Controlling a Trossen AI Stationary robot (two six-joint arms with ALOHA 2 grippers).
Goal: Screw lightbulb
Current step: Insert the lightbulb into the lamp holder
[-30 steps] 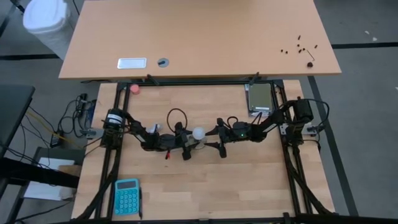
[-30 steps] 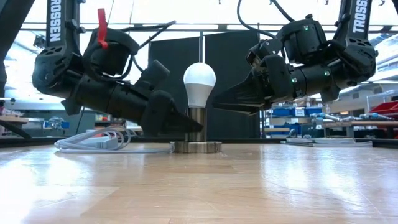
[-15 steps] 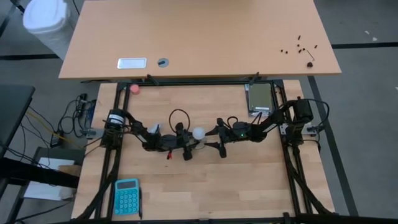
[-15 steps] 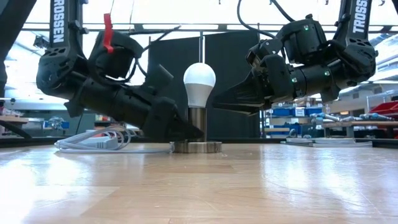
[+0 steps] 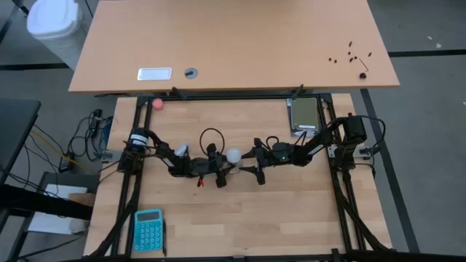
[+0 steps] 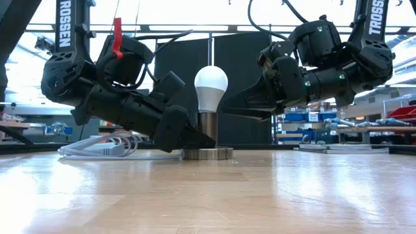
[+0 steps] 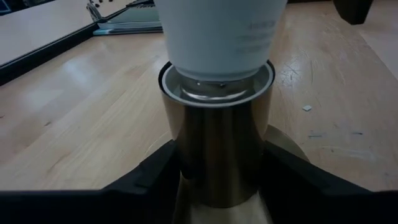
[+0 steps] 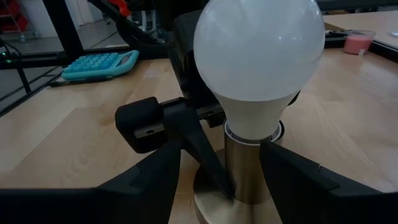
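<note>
The white lightbulb [image 6: 211,87] stands upright with its screw base in the brass socket [image 6: 208,129], whose round disc [image 6: 207,153] rests on the wooden table. From above, the bulb [image 5: 233,155] shows mid-table between both arms. My left gripper [image 6: 198,139] comes low from the left, tipped down, shut on the socket's cylinder. My right gripper [image 6: 229,106] comes from the right, open, at the height of the bulb's neck. In the right wrist view its fingers [image 8: 155,171] stand on either side of the bulb [image 8: 258,53] and the socket. My left gripper pinches the socket's brass cylinder [image 7: 217,146] between its two fingers [image 7: 158,171], low down near the disc. The fingers come from the table's left, slanting downward. The socket stands upright on the table with the bulb on top.
A white cord [image 6: 97,147] lies behind the left arm. A black cable loop [image 5: 209,135] arches up from the left arm. A small cup with pink contents [image 5: 159,103] sits at the far left, a blue calculator [image 5: 148,228] at the near left, and a flat grey device [image 5: 304,114] at the far right.
My left gripper has gone a little toward the table's right, closer against the socket, and has tipped its fingers further down toward the disc. My right gripper has kept still. The bulb stays upright.
</note>
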